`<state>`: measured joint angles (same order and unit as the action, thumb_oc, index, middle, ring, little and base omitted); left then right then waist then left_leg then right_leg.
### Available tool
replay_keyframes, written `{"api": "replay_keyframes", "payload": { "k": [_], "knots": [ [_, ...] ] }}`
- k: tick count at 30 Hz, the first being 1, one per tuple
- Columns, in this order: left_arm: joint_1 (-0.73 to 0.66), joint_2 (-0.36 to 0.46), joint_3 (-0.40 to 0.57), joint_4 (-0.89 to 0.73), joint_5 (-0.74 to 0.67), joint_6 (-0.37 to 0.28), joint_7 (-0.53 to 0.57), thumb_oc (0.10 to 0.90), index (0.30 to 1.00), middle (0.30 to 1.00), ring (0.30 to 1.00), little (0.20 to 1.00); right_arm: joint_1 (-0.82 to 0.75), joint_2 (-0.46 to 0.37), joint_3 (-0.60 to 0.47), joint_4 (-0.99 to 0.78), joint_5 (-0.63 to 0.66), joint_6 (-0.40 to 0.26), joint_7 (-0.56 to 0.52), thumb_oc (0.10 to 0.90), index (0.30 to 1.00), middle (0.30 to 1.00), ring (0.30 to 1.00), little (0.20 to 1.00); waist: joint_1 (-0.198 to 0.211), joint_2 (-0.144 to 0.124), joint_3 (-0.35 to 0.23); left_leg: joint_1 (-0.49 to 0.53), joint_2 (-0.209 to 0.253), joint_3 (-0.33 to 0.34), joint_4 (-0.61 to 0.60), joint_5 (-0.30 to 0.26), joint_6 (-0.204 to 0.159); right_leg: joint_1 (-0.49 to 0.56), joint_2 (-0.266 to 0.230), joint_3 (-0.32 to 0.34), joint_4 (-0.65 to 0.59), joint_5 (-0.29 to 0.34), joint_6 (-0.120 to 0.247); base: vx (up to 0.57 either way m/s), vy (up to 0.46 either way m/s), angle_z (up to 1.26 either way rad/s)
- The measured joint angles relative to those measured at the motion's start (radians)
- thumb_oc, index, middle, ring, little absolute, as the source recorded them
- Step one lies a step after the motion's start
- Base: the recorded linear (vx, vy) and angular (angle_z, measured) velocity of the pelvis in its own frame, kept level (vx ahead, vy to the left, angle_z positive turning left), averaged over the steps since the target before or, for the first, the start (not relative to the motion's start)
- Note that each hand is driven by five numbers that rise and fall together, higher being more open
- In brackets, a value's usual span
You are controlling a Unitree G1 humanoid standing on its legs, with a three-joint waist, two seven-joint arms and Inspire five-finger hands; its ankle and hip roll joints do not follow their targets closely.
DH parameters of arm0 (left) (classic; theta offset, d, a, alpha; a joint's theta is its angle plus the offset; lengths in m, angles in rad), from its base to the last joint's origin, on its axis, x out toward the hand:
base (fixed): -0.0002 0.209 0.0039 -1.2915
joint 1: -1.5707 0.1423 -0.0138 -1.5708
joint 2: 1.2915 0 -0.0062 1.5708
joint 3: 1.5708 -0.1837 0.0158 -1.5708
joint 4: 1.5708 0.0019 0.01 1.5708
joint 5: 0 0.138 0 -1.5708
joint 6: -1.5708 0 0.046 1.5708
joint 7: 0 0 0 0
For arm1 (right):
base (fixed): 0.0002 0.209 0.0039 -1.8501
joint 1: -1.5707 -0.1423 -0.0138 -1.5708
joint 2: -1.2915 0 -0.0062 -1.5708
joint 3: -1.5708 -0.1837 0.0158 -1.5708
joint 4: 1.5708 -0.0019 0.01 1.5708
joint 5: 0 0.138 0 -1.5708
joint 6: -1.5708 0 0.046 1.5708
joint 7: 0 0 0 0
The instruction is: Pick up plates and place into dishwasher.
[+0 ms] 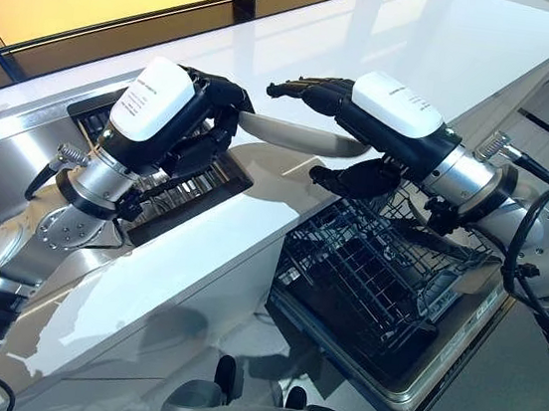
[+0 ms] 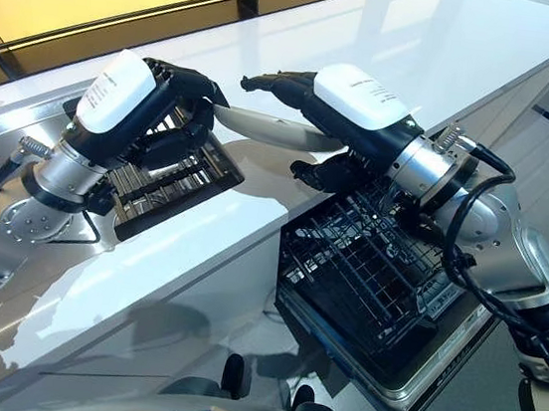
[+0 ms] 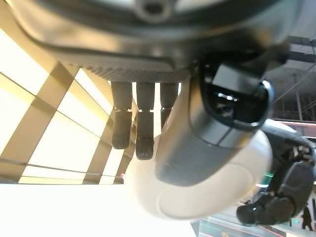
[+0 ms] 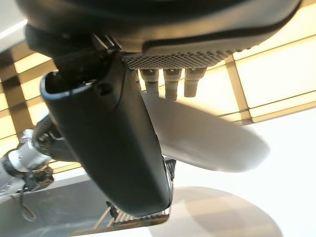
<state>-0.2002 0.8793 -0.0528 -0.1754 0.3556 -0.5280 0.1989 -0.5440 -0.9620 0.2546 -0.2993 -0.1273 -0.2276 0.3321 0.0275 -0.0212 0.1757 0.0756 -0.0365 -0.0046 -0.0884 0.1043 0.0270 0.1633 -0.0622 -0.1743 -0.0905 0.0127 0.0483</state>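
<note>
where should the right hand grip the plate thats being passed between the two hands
On the free rim of the plate, coming from the dishwasher rack side, opposite the left hand. The plate hangs roughly flat above the counter, the left hand pinching one edge, so the far edge is clear. The right hand sits there with fingers over the top and the thumb beneath.

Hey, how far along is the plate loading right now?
Nothing loaded yet: the dishwasher rack shows no plates. In hand: one white plate held above the counter, both the left hand and right hand gripping it. Left: lowering it into the rack.
</note>
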Motion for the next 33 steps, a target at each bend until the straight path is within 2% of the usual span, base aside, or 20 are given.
{"api": "replay_keyframes", "payload": {
  "k": [1, 2, 3, 4, 11, 14, 19, 20, 21, 27, 29, 33],
  "knots": [
    [0.000, 0.001, 0.000, -0.003, 0.000, 0.000, 0.001, 0.100, 0.300, 0.300, 0.300, 0.200, 0.000, 0.000, 0.000, 0.000, 0.006, 0.009, 0.003, 0.800, 0.900, 0.900, 0.900, 0.900, 0.000, 0.000, 0.000, 0.000, 0.000, 0.000, 0.000, 0.000, 0.000, 0.000, 0.000, 0.000, 0.000, 0.000, 0.000, 0.00, 0.000, 0.00],
    [0.000, 0.001, 0.000, -0.005, 0.000, 0.000, 0.001, 0.100, 0.300, 0.300, 0.300, 0.200, 0.000, 0.000, 0.000, 0.001, 0.011, 0.019, 0.003, 0.405, 0.561, 0.561, 0.561, 0.505, 0.000, 0.000, 0.000, 0.000, 0.000, 0.000, 0.000, 0.000, 0.000, 0.000, 0.000, 0.000, 0.000, 0.000, 0.000, 0.00, 0.000, 0.00],
    [0.000, 0.001, 0.000, -0.006, 0.000, 0.000, 0.001, 0.100, 0.300, 0.300, 0.300, 0.200, 0.000, 0.000, 0.000, 0.002, 0.011, 0.026, 0.003, 0.306, 0.476, 0.476, 0.476, 0.406, 0.000, 0.000, 0.000, 0.000, 0.000, 0.000, 0.000, 0.000, 0.000, 0.000, 0.000, -0.001, 0.000, 0.000, 0.000, 0.00, 0.000, 0.00],
    [0.000, 0.001, 0.000, -0.007, 0.000, 0.000, 0.001, 0.100, 0.300, 0.300, 0.300, 0.200, 0.000, 0.001, 0.000, 0.003, 0.011, 0.033, 0.003, 0.100, 0.300, 0.300, 0.300, 0.200, 0.000, 0.000, 0.000, 0.000, 0.000, 0.000, 0.000, 0.000, 0.000, 0.000, 0.000, -0.001, 0.000, 0.000, 0.000, 0.00, 0.000, 0.00],
    [-0.005, -0.010, 0.002, -0.015, -0.022, -0.005, 0.004, 0.100, 0.300, 0.300, 0.300, 0.200, 0.002, 0.017, 0.001, 0.044, 0.004, 0.058, -0.027, 0.100, 0.300, 0.300, 0.300, 0.200, 0.000, -0.004, 0.001, 0.000, 0.000, 0.000, 0.000, 0.000, 0.000, 0.000, 0.000, -0.001, 0.000, 0.000, 0.000, 0.00, 0.000, 0.00],
    [-0.006, -0.016, 0.002, -0.021, -0.024, -0.008, 0.004, 0.100, 0.300, 0.300, 0.300, 0.200, 0.002, 0.053, 0.000, 0.064, -0.010, 0.074, -0.090, 0.100, 0.300, 0.300, 0.300, 0.200, -0.001, -0.006, 0.001, 0.000, 0.000, 0.000, 0.000, 0.000, 0.000, 0.000, 0.000, -0.001, 0.000, 0.000, 0.000, 0.00, 0.000, 0.00],
    [-0.006, -0.051, 0.007, -0.021, -0.094, 0.008, -0.014, 0.100, 0.300, 0.300, 0.300, 0.200, 0.032, 0.083, 0.000, 0.062, -0.039, 0.053, -0.162, 0.100, 0.300, 0.300, 0.300, 0.200, 0.000, -0.008, 0.001, 0.000, 0.000, -0.001, 0.000, 0.000, 0.000, 0.000, 0.000, -0.001, 0.000, 0.000, 0.000, 0.00, 0.000, 0.00],
    [-0.006, -0.060, 0.008, -0.021, -0.120, 0.012, -0.029, 0.155, 0.347, 0.347, 0.347, 0.255, 0.038, 0.089, 0.000, 0.062, -0.049, 0.052, -0.179, 0.100, 0.300, 0.300, 0.300, 0.200, 0.000, -0.008, 0.001, 0.000, 0.000, -0.001, 0.000, 0.000, 0.000, 0.000, 0.000, -0.001, 0.000, 0.000, 0.000, 0.00, 0.000, 0.00],
    [-0.006, -0.069, 0.008, -0.022, -0.171, 0.023, -0.056, 0.800, 0.900, 0.900, 0.900, 0.900, 0.042, 0.094, 0.000, 0.062, -0.059, 0.052, -0.195, 0.100, 0.300, 0.300, 0.300, 0.200, -0.001, -0.008, 0.001, 0.000, 0.000, -0.001, 0.000, 0.000, 0.000, 0.000, 0.000, -0.001, 0.000, 0.000, 0.000, 0.00, 0.000, 0.00],
    [-0.006, -0.156, 0.007, -0.047, -0.489, 0.111, -0.210, 0.800, 0.900, 0.900, 0.900, 0.900, 0.091, 0.145, 0.000, 0.075, -0.093, 0.048, -0.332, 0.100, 0.300, 0.300, 0.300, 0.200, -0.002, -0.008, 0.001, 0.000, 0.000, 0.000, 0.000, 0.001, 0.001, 0.001, 0.000, -0.001, 0.000, 0.000, 0.000, 0.00, 0.000, 0.00],
    [-0.008, -0.165, 0.002, -0.054, -0.534, 0.139, -0.249, 0.800, 0.900, 0.900, 0.900, 0.900, 0.095, 0.161, 0.000, 0.101, -0.122, 0.038, -0.397, 0.100, 0.300, 0.300, 0.300, 0.200, -0.003, -0.008, 0.001, 0.000, 0.000, 0.000, 0.000, 0.001, 0.001, 0.001, 0.000, -0.001, 0.000, 0.000, 0.000, 0.00, 0.000, 0.00],
    [-0.008, -0.153, 0.001, -0.068, -0.532, 0.168, -0.268, 0.800, 0.900, 0.900, 0.900, 0.900, 0.107, 0.160, -0.010, 0.133, -0.152, 0.028, -0.480, 0.100, 0.300, 0.300, 0.300, 0.200, -0.003, -0.007, 0.002, 0.000, 0.000, 0.000, 0.000, 0.001, 0.001, 0.001, 0.000, -0.001, 0.000, 0.000, 0.000, 0.00, 0.000, 0.00]
  ]
}}
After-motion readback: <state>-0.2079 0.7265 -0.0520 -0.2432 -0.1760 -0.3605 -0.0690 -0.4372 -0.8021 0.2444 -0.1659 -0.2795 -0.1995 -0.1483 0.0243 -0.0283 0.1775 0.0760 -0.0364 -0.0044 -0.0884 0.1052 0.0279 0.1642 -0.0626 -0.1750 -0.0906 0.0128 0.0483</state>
